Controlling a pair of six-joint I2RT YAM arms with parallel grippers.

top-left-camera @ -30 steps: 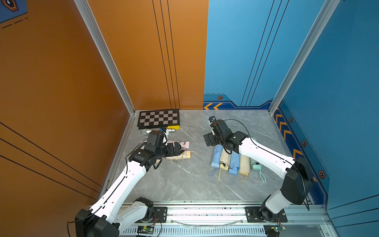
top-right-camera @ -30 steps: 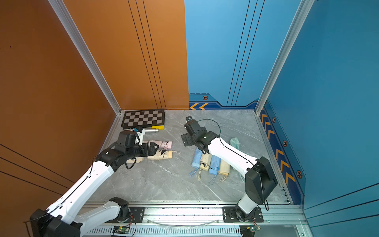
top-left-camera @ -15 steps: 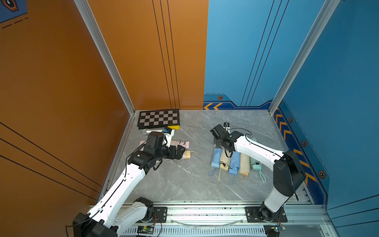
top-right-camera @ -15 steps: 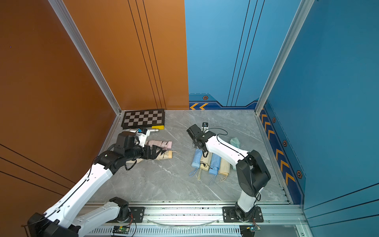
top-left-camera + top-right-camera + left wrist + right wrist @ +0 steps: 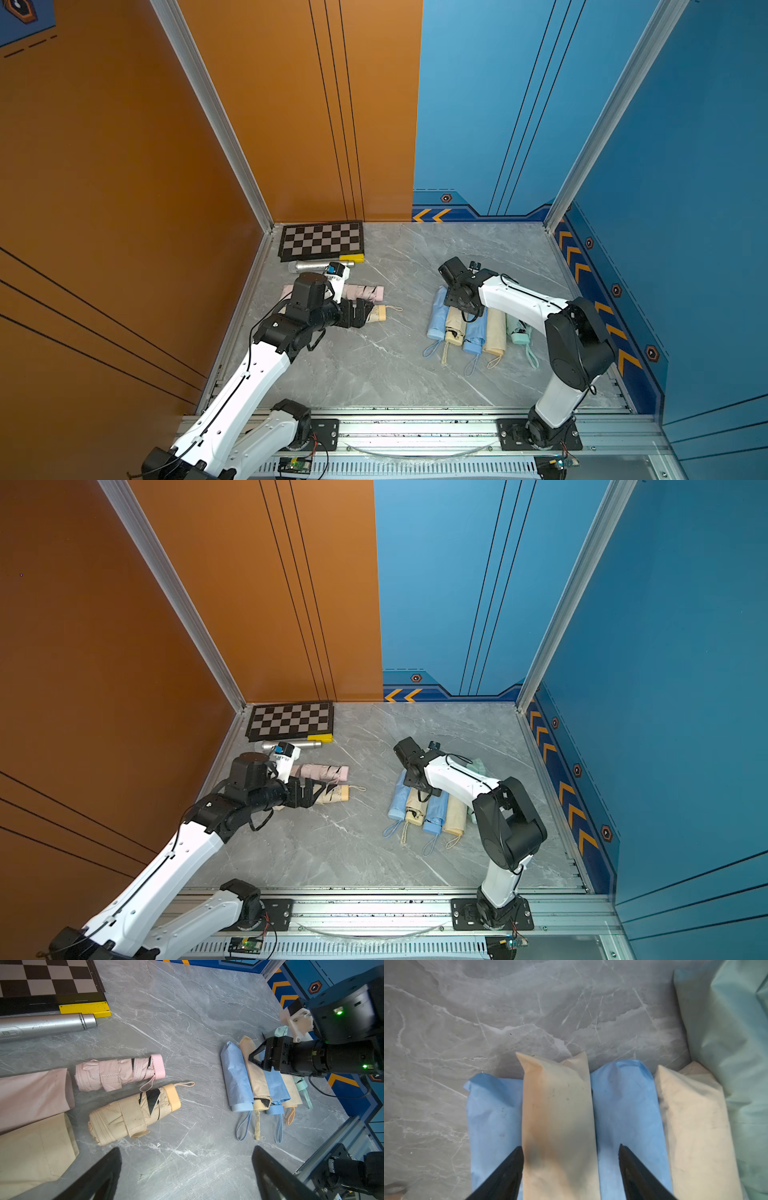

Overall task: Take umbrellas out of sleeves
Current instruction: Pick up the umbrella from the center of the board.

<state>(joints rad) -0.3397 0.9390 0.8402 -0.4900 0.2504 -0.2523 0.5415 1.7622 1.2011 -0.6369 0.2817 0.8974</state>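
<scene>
Right fingers (image 5: 504, 1174) straddle cream sleeve (image 5: 556, 1115), blue sleeves (image 5: 627, 1105) abutting.

A pink umbrella (image 5: 116, 1074) and a cream umbrella (image 5: 128, 1115) lie bare beside a flat pink sleeve (image 5: 33, 1093) and a cream sleeve (image 5: 35, 1151).

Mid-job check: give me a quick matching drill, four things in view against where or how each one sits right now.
Things:
1. pink umbrella
2. left hand
3. right hand
4. silver cylinder

States:
A. straddling a cream sleeve in the row
B. lying along the chessboard edge
C. open, holding nothing
D. out of its sleeve, next to the bare cream umbrella

Pairs: 1-D, 2-C, 3-A, 4-B
</scene>
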